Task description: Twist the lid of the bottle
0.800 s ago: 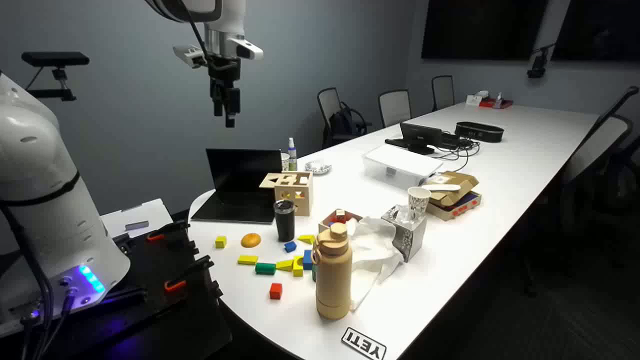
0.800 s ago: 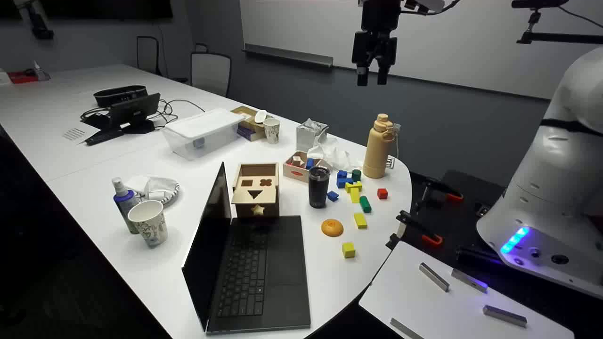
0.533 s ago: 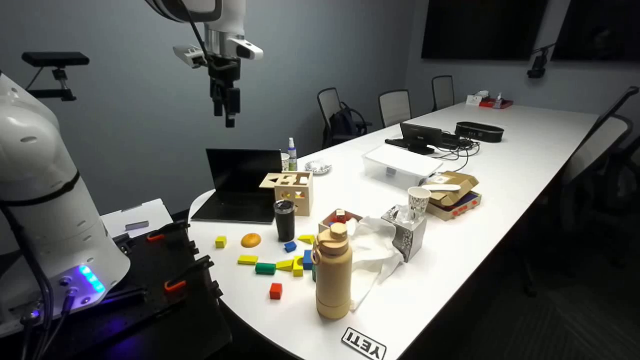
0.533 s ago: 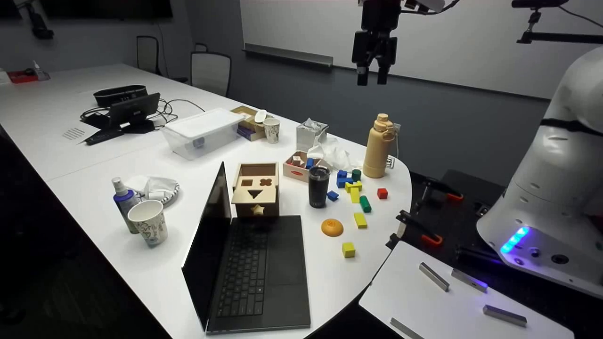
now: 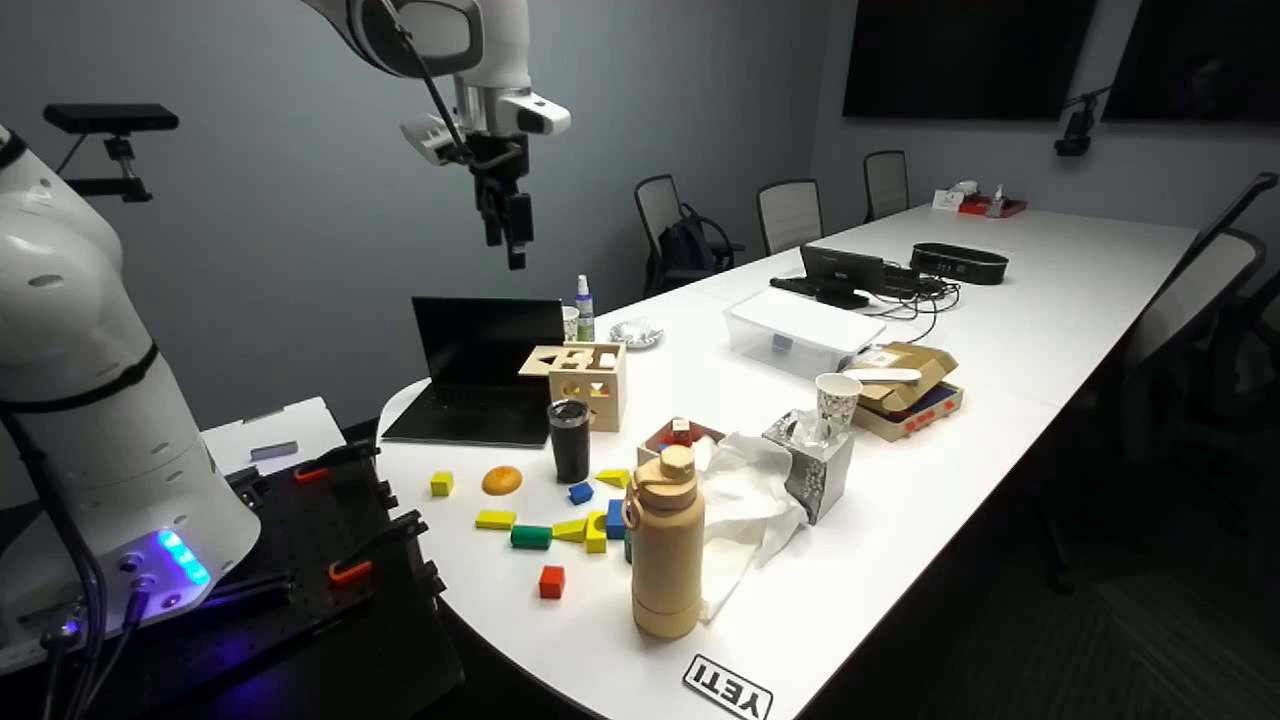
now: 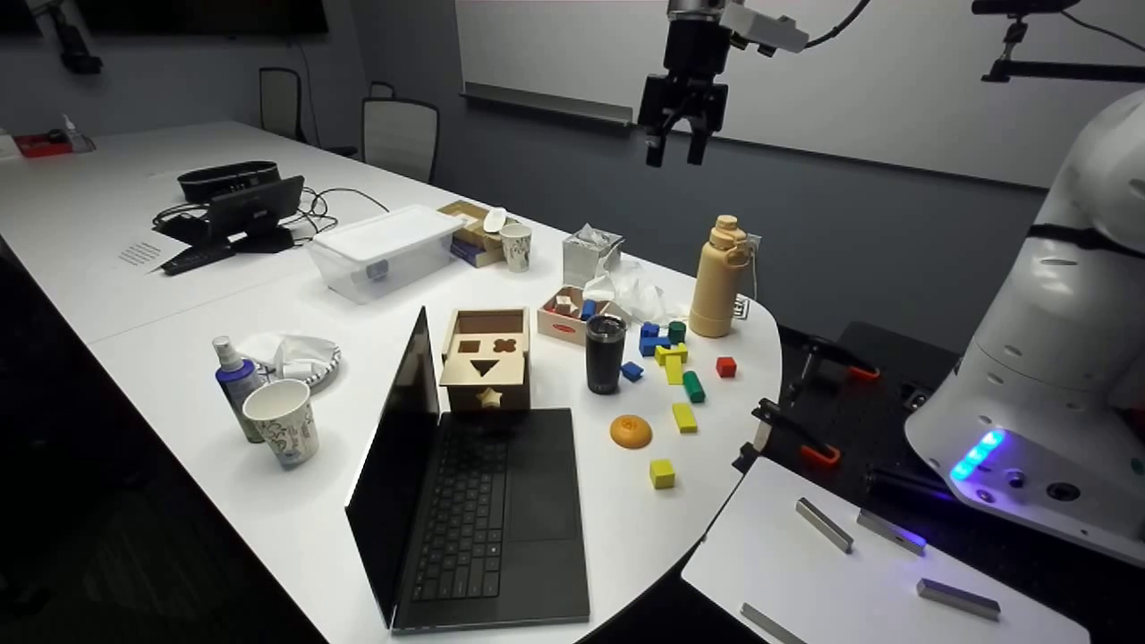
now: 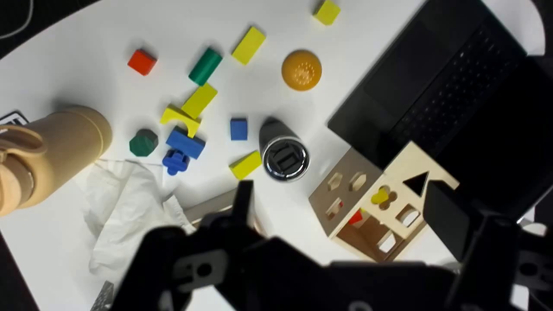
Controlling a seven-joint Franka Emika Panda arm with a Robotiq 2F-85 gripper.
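Observation:
The tan bottle (image 5: 667, 560) stands upright near the rounded table end, with its cream lid (image 5: 677, 461) on top. In an exterior view the bottle (image 6: 716, 286) and lid (image 6: 725, 223) show at the right end of the table. In the wrist view the bottle (image 7: 69, 142) lies at the left edge, its lid (image 7: 11, 183) partly cut off by the frame. My gripper (image 5: 505, 250) hangs high above the table, well apart from the bottle. The gripper (image 6: 675, 159) is open, with a gap between its fingers. In the wrist view the gripper (image 7: 342, 188) holds nothing.
A black tumbler (image 5: 570, 442), a wooden shape box (image 5: 590, 388) and an open laptop (image 6: 492, 519) stand on the table. Several coloured blocks (image 7: 205, 67) lie near the bottle. Crumpled tissue (image 7: 129, 207) and a tissue box (image 5: 815, 465) are beside it.
The arm and gripper have shifted, to the right and slightly down in an exterior view, leftward in the opposite one. The gripper stays open. The bottle and its lid have not moved.

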